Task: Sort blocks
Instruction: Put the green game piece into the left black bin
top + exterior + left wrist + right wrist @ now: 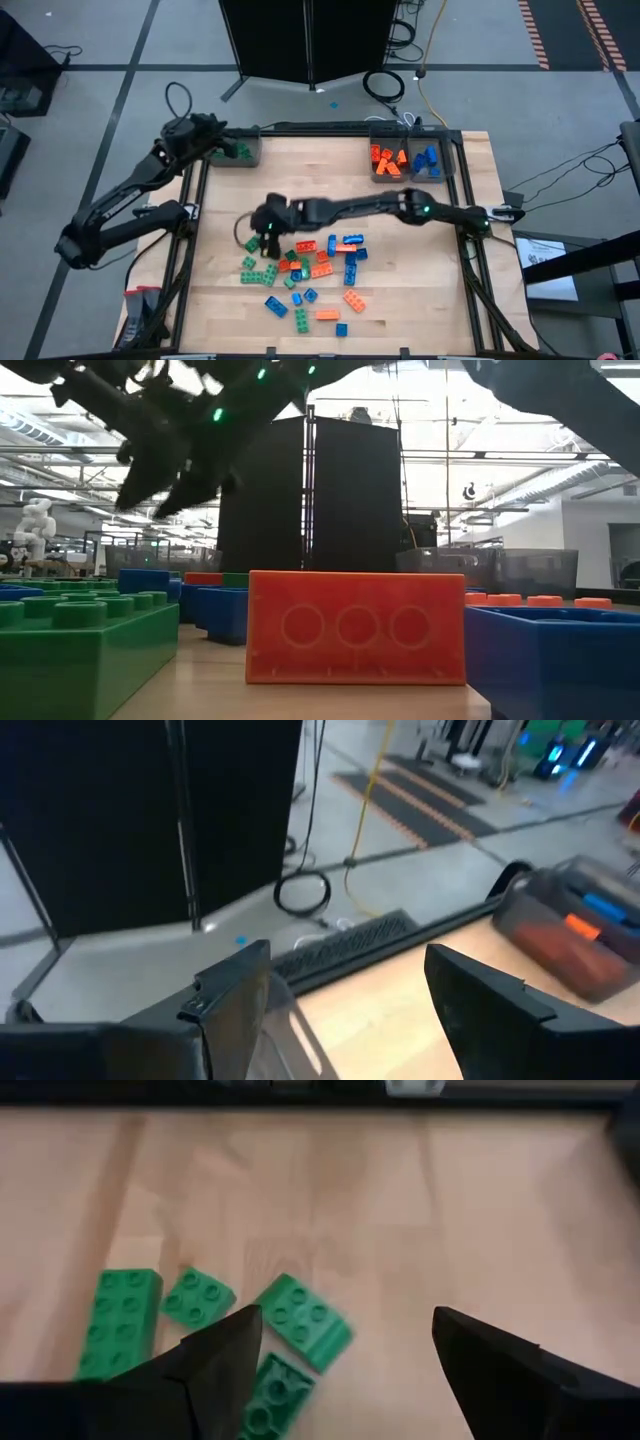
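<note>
Pale wood makes up the surface (420, 300), framed by dark rails, with a tall black cabinet (310, 40) standing on the floor beyond its far edge. Two dark arms reach over it. The left arm stretches to the far left corner, where its pincer (222, 140) hangs over a grey bin (240, 150) holding a few green blocks; in the left wrist view its fingers (235, 985) stand apart with nothing between them. The right arm lies across the middle of the surface, its pincer (266, 226) low over the left part of the loose pile — the fingers (225, 1355) are spread wide and empty, just above several green blocks (300, 1320) lying flat on the wood. Two more grey bins sit side by side at the far right: one (388, 160) holds orange blocks, the other (428, 160) blue ones. The remaining blocks (310, 270) — green, orange and blue mixed — are scattered near the middle and front of the surface. In the low view an orange block (355, 627) stands close up, between a green one and a blue one.
</note>
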`<state>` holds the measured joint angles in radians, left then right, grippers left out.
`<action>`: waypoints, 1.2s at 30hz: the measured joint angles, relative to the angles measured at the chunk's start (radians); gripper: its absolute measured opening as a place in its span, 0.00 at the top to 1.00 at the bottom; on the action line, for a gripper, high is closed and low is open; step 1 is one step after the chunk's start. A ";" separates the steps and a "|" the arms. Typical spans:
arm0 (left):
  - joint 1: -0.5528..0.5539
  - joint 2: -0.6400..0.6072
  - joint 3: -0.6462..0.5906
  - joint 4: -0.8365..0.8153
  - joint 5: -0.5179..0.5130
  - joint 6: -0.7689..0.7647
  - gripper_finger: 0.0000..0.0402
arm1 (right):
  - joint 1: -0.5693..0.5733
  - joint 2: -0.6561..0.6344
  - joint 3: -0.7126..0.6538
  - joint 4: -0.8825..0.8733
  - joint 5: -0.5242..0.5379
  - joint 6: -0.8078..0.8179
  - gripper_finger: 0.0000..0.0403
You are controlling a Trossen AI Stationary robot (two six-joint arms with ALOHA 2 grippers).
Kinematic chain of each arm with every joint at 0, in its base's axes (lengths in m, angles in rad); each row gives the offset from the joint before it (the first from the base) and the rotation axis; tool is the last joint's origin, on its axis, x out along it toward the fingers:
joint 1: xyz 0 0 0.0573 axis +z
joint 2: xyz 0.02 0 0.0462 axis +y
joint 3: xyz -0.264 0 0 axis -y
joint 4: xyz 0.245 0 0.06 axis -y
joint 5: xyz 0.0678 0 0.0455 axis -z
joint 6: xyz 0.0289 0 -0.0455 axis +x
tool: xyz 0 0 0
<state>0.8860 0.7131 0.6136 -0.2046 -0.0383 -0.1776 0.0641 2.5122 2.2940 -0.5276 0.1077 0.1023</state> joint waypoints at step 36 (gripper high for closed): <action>-0.010 -0.067 0.000 -0.094 0.009 -0.001 0.33 | 0.094 0.140 0.004 -0.026 0.077 0.320 0.72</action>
<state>0.8764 0.6464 0.6136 -0.2982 -0.0296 -0.1782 0.1581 2.6524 2.2978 -0.5539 0.1850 0.4221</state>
